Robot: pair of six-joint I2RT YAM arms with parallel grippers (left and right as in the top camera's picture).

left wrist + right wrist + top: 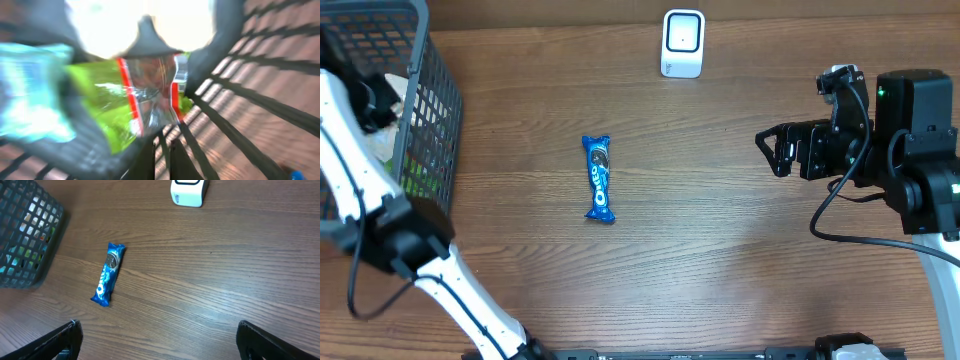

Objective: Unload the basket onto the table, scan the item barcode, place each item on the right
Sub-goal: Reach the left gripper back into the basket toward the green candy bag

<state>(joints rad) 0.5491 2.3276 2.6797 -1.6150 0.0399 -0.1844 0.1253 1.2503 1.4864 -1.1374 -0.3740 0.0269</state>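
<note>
While the left hand (372,103) sits inside the wire basket (440,110) at the counter's left side, its jaws are fully closed. Wrist view is badly blurred. A green-and-red packet (150,95) sits right at the tips, can't tell if it's actually pinched. Right hand (770,152) hovers over the right side of the counter (720,260), jaws wide apart, holding nothing. Blue Oreo pack (599,179) lies flat mid-counter, long axis roughly front-to-back, well apart from both hands. White scanner (682,43) stands at the far edge, beyond and to the right of the pack, not touching it.
</note>
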